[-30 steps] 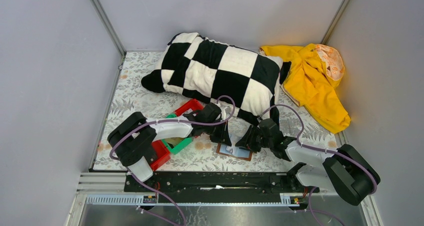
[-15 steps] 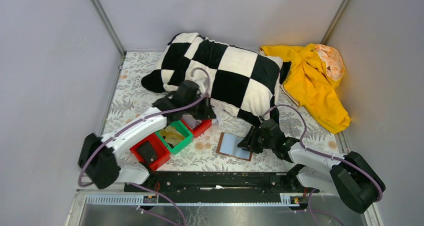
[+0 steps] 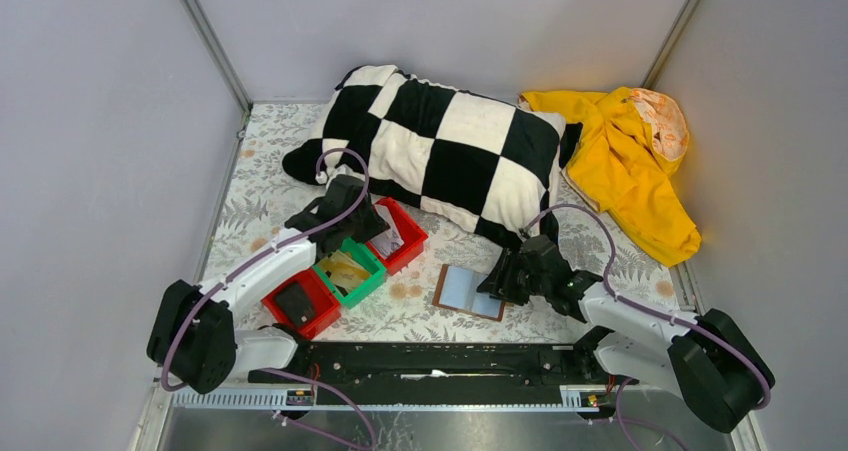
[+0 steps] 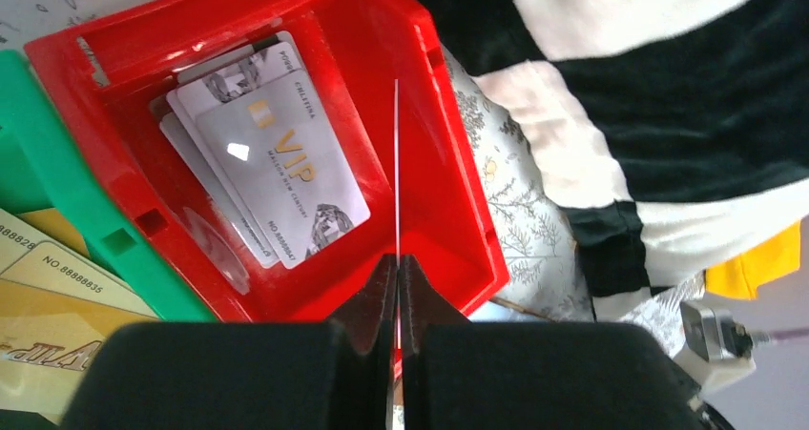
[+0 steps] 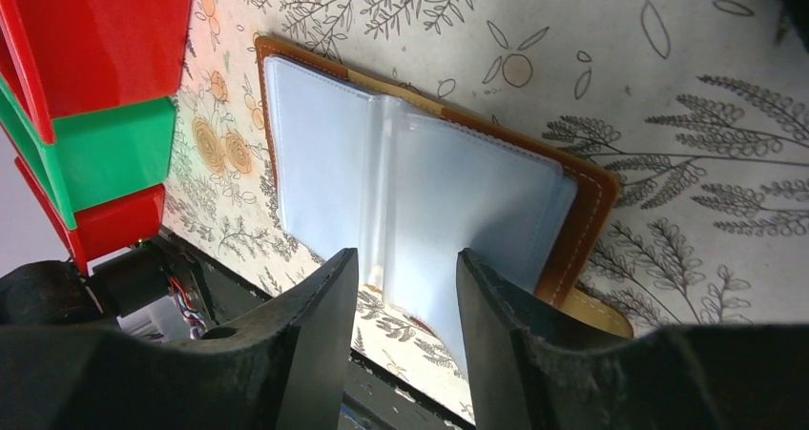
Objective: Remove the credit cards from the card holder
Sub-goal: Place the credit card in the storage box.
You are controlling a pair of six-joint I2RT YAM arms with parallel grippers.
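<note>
The left gripper (image 4: 397,258), clamped on a thin pale card (image 4: 397,163) edge-on, hangs over the far red plastic bin (image 4: 458,211) of silver cards (image 4: 277,163), seemingly to drop it there, while the right gripper (image 5: 405,263), half-open and empty, hovers over the open brown leather card holder (image 5: 420,182), near right.

The card holder (image 3: 468,291) lies open on the flowered table (image 3: 260,186), with the right gripper (image 3: 497,283) at its right edge. The left gripper (image 3: 372,226) hangs over the far red bin (image 3: 413,237).
</note>
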